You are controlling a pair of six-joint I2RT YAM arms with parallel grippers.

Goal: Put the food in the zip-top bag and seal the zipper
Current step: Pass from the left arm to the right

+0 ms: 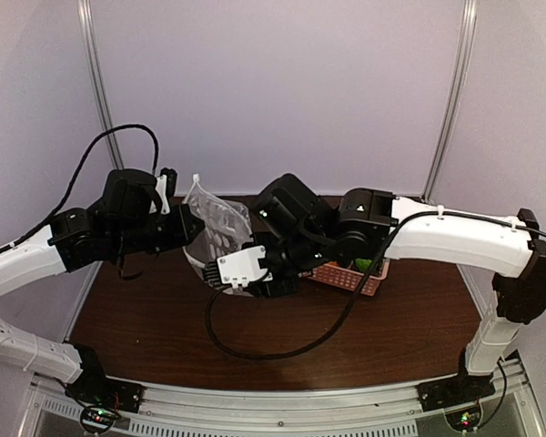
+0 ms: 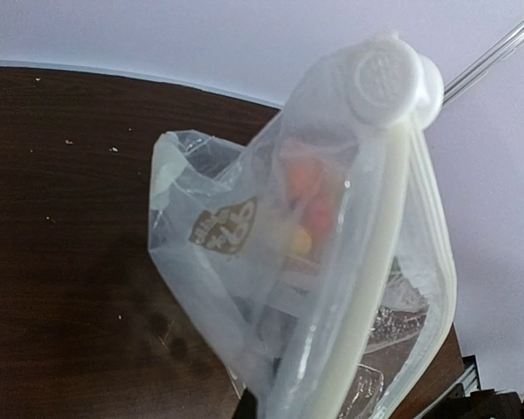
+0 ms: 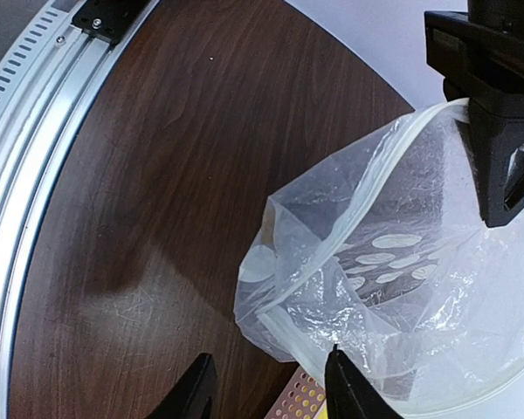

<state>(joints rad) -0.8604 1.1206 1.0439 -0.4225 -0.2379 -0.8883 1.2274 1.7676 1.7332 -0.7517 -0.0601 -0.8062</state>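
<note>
The left end effector is being pinched on the zip-top bag, the right end effector being held spread, and the bag may drop if the rim slips.

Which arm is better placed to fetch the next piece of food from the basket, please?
Probably the right: the right gripper is open, empty and close to the basket, while the left gripper is shut on the bag's rim, holding its mouth up.
</note>
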